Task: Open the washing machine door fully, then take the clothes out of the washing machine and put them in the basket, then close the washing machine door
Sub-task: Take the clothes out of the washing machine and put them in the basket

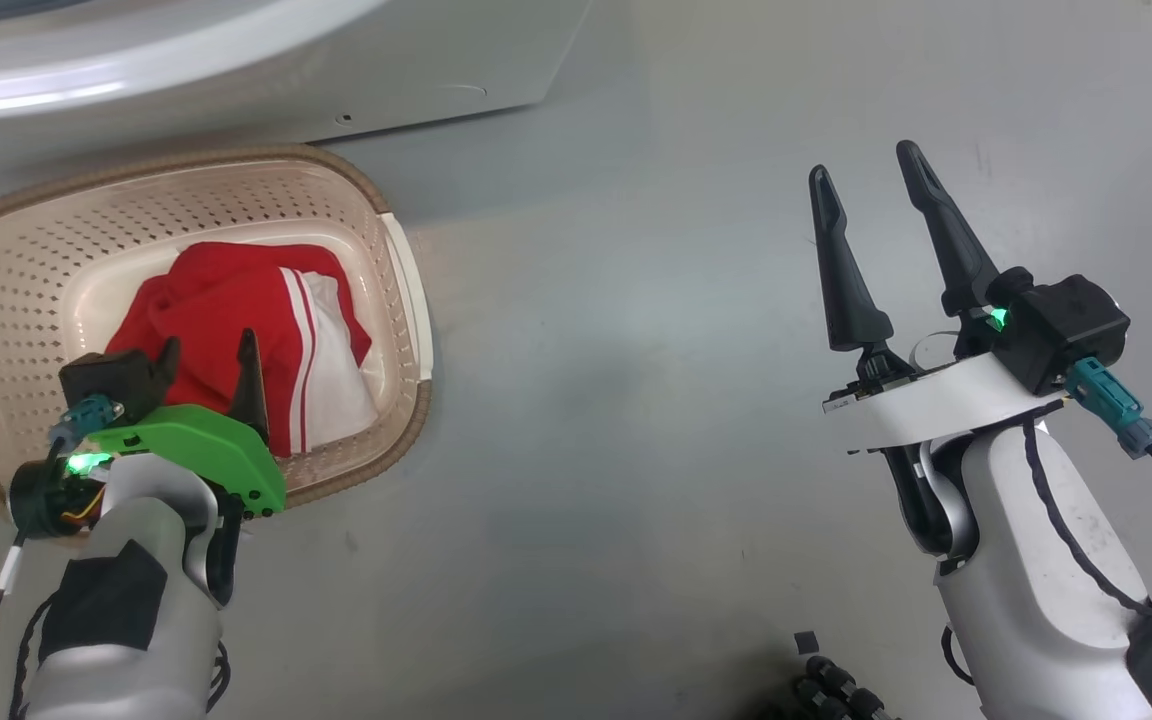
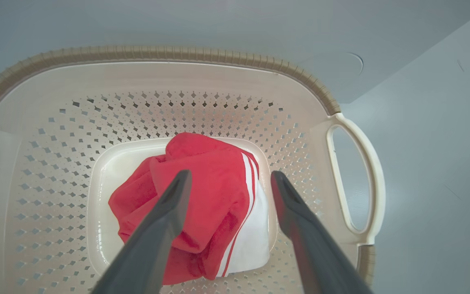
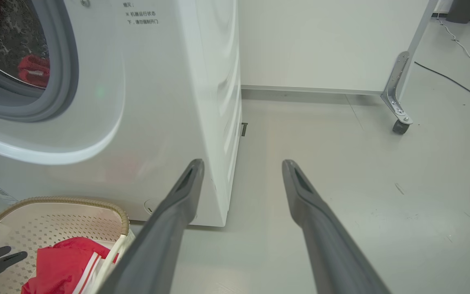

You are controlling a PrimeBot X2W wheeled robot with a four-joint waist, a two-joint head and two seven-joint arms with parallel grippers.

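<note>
Closest to you, your left gripper (image 1: 209, 342) hangs over the near end of the basket (image 1: 36, 260), its two fingers spread apart with nothing pinched between them. In the left wrist view those fingers (image 2: 169, 204) point down at a red and white garment (image 2: 214, 183) that lies crumpled on the basket's flat bottom. You cannot tell from here whether a fingertip touches the cloth.

Off to your right, well apart from the basket, your right gripper (image 1: 866, 165) hovers over the bare grey floor (image 1: 636, 400), its fingers also wide apart and empty.

The basket sits on the floor just in front of the washing machine (image 3: 157, 102), near its lower front corner. Farther up, in the right wrist view, the grey gasket (image 3: 61, 69) rings the drum, and you can see another red item (image 3: 33, 69) lying inside it.
</note>
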